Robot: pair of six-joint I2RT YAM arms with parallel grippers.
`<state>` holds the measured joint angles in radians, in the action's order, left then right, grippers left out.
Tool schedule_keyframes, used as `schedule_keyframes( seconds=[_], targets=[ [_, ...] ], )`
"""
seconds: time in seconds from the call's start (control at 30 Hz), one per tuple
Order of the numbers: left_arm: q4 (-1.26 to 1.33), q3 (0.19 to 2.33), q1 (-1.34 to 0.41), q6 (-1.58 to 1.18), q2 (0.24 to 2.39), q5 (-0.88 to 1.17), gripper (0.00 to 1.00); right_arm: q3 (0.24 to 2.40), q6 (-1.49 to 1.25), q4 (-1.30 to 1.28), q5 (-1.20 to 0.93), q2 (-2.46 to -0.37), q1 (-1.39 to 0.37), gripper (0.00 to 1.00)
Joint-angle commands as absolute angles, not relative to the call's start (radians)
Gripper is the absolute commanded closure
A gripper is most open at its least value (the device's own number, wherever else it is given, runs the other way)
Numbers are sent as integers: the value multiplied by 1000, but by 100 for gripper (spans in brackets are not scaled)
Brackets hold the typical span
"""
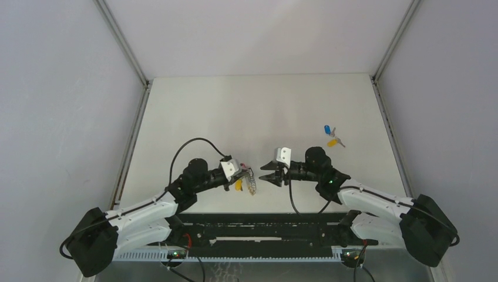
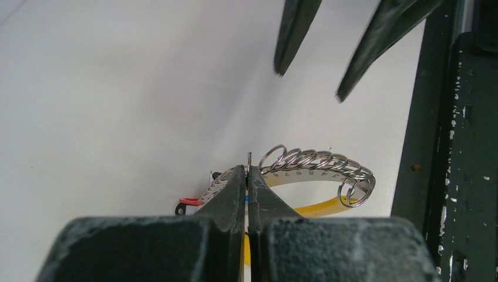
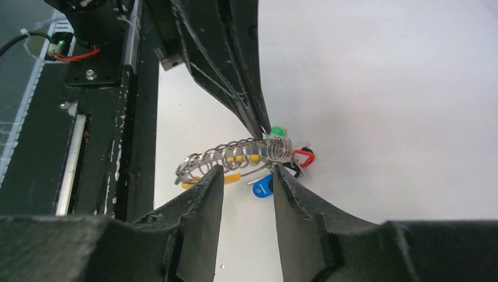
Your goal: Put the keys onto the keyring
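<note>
The left pincer (image 2: 248, 174) is clenched on the keyring (image 2: 320, 163), a small silver metal ring that carries a curved row of thin silver loops and a bunch of capped keys. A thin sliver of metal stands up between its closed jaws. The bunch sits low over the white table (image 1: 235, 106), near the front edge and between the two arms.

In the right wrist view a green cap (image 3: 276, 130), a red cap (image 3: 305, 157), a blue cap (image 3: 262, 187) and a yellow cap (image 3: 234, 178) cluster beneath the row of loops.

The right pincer (image 3: 247, 171) is released: its two black fingers stand apart with nothing between them. Their tips point at the row of loops from close by. In the left wrist view the tips hang clear of the loops.

The two loose keys are tiny silver metal ones with plastic heads. They lie on the table, well apart from both pincers, towards the right rear. The blue-capped key (image 1: 327, 129) lies just behind the yellow-orange-capped key (image 1: 333, 141), and the two are close together.
</note>
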<state>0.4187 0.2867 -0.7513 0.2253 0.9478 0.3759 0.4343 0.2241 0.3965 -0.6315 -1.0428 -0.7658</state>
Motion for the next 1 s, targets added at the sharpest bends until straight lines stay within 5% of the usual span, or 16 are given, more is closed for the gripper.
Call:
schedule_keyframes(
  seconds=[0.0,0.37,0.97],
  targets=[
    [527,257,-749,277,941,447,100,458,212,529,-658,-1141,-757,65],
    [592,246,-740,292,970,584,100,463,229,629,-703,-1218,-738,74],
    [748,230,-657,190,985,749,100,488,261,634,-709,-1261,-781,75]
  ],
)
